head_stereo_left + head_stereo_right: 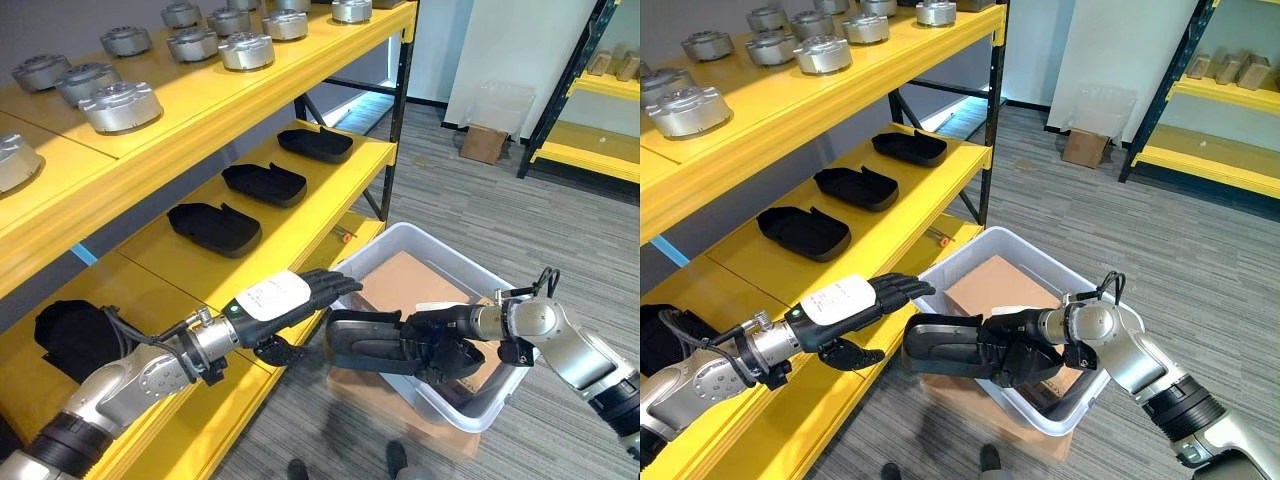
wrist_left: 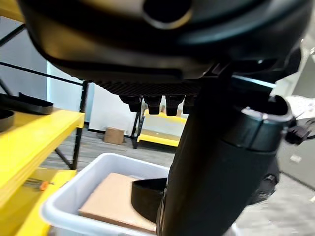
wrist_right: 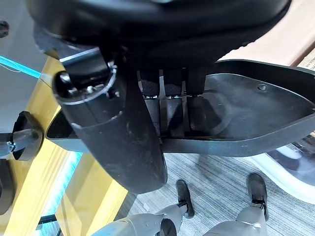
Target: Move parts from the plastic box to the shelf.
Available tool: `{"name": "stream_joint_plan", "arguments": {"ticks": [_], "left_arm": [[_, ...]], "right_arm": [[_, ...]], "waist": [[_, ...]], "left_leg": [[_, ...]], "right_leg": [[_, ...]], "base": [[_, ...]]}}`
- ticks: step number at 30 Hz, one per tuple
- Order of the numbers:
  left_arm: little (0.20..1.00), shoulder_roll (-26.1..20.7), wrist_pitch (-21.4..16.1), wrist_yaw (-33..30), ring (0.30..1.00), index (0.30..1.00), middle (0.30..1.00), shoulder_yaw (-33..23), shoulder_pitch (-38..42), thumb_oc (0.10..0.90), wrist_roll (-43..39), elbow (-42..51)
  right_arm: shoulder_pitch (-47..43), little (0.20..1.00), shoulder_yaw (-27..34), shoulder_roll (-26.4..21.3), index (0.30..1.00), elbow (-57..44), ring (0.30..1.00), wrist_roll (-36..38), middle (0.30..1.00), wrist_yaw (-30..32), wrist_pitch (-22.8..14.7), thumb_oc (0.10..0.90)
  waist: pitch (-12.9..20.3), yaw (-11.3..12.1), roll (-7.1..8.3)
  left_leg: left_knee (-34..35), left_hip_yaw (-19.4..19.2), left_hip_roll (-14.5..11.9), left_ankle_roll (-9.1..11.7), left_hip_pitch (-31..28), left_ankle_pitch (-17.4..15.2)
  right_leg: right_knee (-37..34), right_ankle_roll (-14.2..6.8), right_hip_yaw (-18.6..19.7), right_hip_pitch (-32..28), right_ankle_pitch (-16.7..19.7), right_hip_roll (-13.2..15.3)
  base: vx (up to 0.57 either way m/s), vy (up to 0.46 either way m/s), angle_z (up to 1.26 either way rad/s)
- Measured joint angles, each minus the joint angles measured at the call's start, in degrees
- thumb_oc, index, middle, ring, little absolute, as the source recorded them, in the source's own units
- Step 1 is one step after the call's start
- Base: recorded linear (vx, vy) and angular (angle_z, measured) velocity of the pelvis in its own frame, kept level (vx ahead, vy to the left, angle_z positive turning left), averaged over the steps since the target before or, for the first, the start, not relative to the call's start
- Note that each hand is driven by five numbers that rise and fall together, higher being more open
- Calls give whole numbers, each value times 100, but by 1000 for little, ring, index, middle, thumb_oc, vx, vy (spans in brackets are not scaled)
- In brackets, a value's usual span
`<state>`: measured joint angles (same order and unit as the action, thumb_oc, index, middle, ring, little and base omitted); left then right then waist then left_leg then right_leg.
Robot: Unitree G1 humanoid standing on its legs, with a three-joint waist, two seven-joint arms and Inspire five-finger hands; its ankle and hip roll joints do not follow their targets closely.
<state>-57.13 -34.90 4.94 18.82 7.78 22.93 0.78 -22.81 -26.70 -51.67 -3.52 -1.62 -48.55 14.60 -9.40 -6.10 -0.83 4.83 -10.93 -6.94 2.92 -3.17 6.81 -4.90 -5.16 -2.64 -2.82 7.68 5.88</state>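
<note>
You have the yellow shelf running along the robot's left, its upper level lined with round metal parts and its middle level carrying three black trays set apart in a row, with another dark part on the near end beside the left arm. Below and to the right sits the white plastic box on a brown carton, and in the plastic box lies a closed brown carton. The part being moved — a black shallow tray like those on the shelf — is held out over the box's near-left rim, roughly level, between the box and the shelf edge. Your right hand grips it at its right end: in the right wrist view the fingers lie curled inside the tray's hollow with the thumb below its rim. Your left hand reaches in from the shelf side — fingers straight and relaxed, holding nothing, its fingertips just beside the tray's free end.
</note>
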Motion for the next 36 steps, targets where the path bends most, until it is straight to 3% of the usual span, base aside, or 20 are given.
{"name": "stream_joint_plan", "arguments": {"ticks": [10, 17, 22, 36], "left_arm": [[1000, -38, -11, -58, 1000, 1000, 1000, 728, 55, 900, 63, -88], [1000, 242, 117, -236, 1000, 1000, 1000, 1322, 287, 900, 343, -436], [1000, 369, 220, -463, 1000, 1000, 1000, 1533, 291, 900, 570, -775], [1000, 926, 387, -689, 1000, 1000, 1000, 1770, 343, 900, 686, -980]], "right_arm": [[-32, 300, -353, 256, 300, 172, 300, -16, 300, -12, -54, 400], [-108, 300, -544, 474, 300, 404, 300, -61, 300, 28, -122, 400], [-222, 300, -686, 502, 300, 431, 300, -50, 300, 116, -214, 400], [-371, 300, -887, 765, 300, 648, 300, -61, 300, 315, -337, 400]], "waist": [[19, -14, -12], [72, -76, -19], [85, -177, -27], [121, -178, -12]], "left_leg": [[1, -26, 1, -2, 0, 1], [1, -63, 0, -4, -5, -2], [2, -96, -2, -5, -10, -3], [3, -130, -1, -11, -33, -8]], "right_leg": [[0, 0, 24, 16, 2, -3], [0, -3, 53, 28, 10, -1], [-1, -3, 71, 38, 13, 3], [-1, -5, 73, 35, 18, -1]], "base": [[-1, 0, -1], [-2, 1, -1], [0, 3, -1], [0, 1, -1]]}}
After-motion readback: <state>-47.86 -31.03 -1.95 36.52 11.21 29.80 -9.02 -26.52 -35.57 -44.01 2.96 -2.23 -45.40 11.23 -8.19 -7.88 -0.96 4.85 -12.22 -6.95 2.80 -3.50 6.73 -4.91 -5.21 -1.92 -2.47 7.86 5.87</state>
